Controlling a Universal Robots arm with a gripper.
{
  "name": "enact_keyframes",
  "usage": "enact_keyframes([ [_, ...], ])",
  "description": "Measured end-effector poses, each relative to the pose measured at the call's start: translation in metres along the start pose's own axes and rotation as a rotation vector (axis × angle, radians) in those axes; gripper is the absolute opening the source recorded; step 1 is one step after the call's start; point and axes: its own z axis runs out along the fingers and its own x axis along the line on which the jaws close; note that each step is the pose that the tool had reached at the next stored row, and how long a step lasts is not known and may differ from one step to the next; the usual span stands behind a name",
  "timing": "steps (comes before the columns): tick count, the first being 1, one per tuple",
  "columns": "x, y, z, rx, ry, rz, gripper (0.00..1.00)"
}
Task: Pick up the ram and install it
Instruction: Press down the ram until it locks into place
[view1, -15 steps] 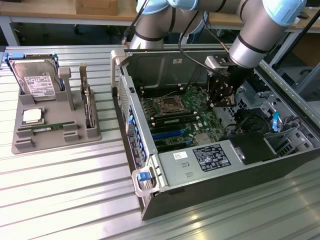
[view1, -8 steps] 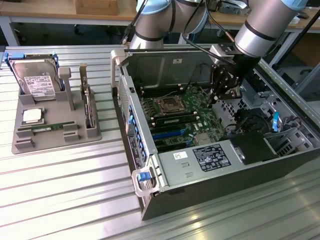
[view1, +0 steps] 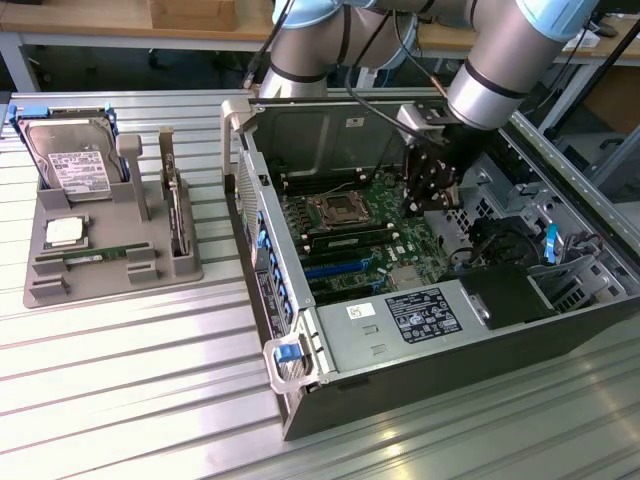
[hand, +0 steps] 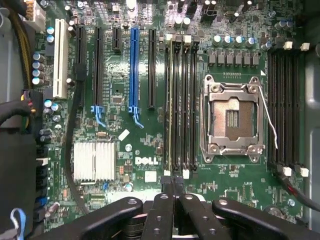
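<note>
A thin green ram stick (view1: 95, 255) lies flat in the grey holder (view1: 150, 268) at the exterior view's left, far from the arm. Inside the open computer case (view1: 330, 395), my gripper (view1: 428, 203) hangs over the motherboard (view1: 400, 250). In the wrist view its black fingers (hand: 162, 205) meet tip to tip, so the gripper (hand: 174, 187) is shut with nothing visible between them. It sits just off one end of the bank of memory slots (hand: 181, 105). A thin stick (hand: 171, 105) appears seated in the outermost of those slots; I cannot tell whether the fingertips touch it.
The holder also carries a silver hard drive (view1: 70, 165), a square CPU chip (view1: 63, 232) and an upright card (view1: 178, 215). An open CPU socket (hand: 232, 117) sits beside the slots, with a second slot bank (hand: 286, 105), a heat sink (hand: 94, 161) and black cables (hand: 70, 150) nearby.
</note>
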Motion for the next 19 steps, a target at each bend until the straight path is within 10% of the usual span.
enact_keyframes([
  [9, 0.001, 0.002, 0.0351, -0.0002, 0.0007, 0.0, 0.1],
  [13, 0.001, 0.0039, 0.0215, 0.0031, -0.0003, 0.0, 0.1],
  [19, 0.0, 0.0607, 0.0283, 0.0067, 0.0002, 0.0, 0.1],
])
